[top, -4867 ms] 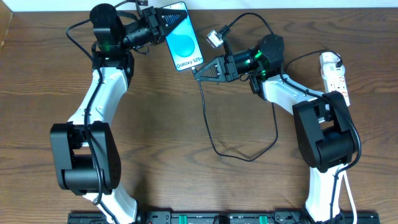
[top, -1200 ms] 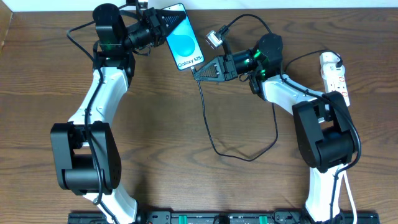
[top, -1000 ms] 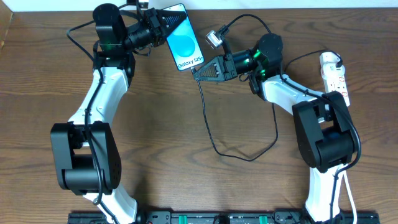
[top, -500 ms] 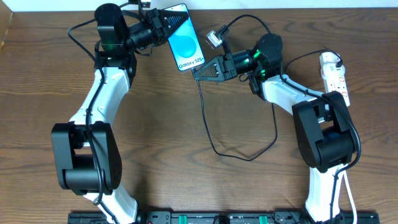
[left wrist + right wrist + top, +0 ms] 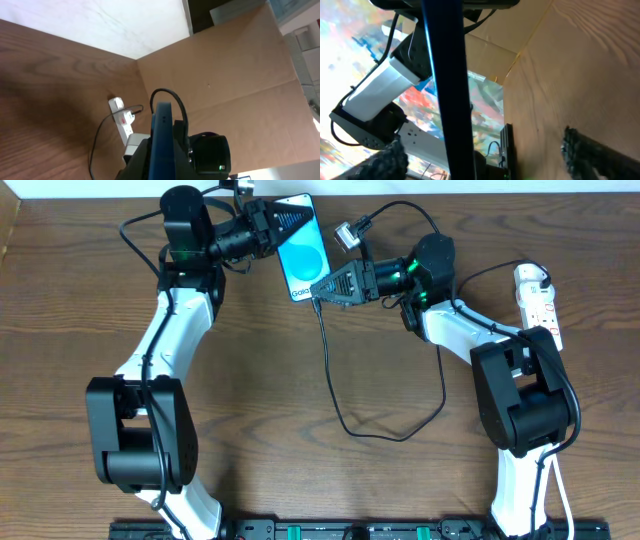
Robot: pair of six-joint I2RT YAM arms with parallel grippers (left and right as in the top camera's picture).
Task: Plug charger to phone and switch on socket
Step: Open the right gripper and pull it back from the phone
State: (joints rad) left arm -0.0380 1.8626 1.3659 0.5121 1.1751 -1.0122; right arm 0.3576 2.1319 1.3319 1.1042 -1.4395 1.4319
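This looks like a robot laboratory bench and not a home. Two white and black arms [image 5: 160, 350], with a small green light [image 5: 408, 273] on each, stand on a black rail [image 5: 330, 531] at the edge of a wood-grain table [image 5: 260, 470], well behind the jaws of the left gripper [image 5: 288, 220]. Beyond these jaws, the left wrist view shows plain brown cardboard sheets [image 5: 225, 75] standing upright along the table, a bare white surface [image 5: 125, 20] next to them, and a white power strip [image 5: 121, 120] lying on the table near the cardboard corner.
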